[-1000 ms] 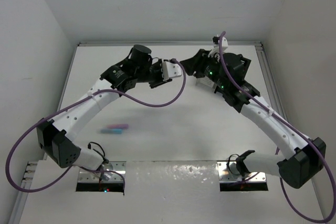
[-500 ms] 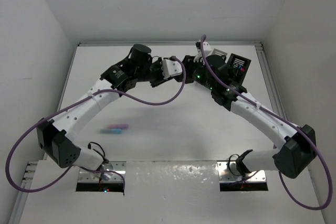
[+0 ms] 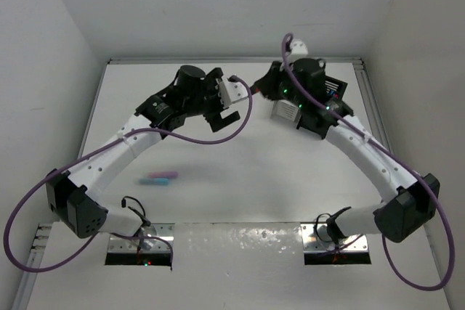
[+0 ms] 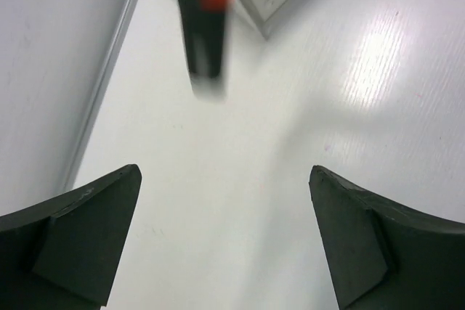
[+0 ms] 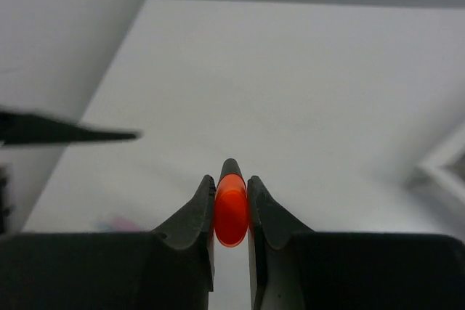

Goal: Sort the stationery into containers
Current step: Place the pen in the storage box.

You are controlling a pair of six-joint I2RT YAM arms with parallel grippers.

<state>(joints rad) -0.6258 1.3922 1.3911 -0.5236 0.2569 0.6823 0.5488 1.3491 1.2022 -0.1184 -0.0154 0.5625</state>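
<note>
While the two arms lean in toward each other over the far half of the table (image 3: 240, 179), the right gripper (image 5: 231, 179) is clamped on an orange highlighter (image 5: 231, 212). Its two dark fingers pinch the barrel from either side, and the black end pokes out just past the fingertips. The highlighter is held up in the air, off the table.

The left gripper (image 4: 224, 173) faces it with its jaws spread wide and nothing between them. In its own camera the highlighter is only a blur of orange and black ahead of it.

A white slatted organiser (image 3: 286, 112) stands just beside and below the right wrist. A black organiser (image 3: 333, 89) sits just to the right of it toward the far right corner, with small specks of colour showing at its top that are too small to identify.

Well apart from all this, in the near-left part of the table, a pink pen (image 3: 167, 176) and a blue pen (image 3: 150, 180) lie side by side, touching or nearly so.
</note>
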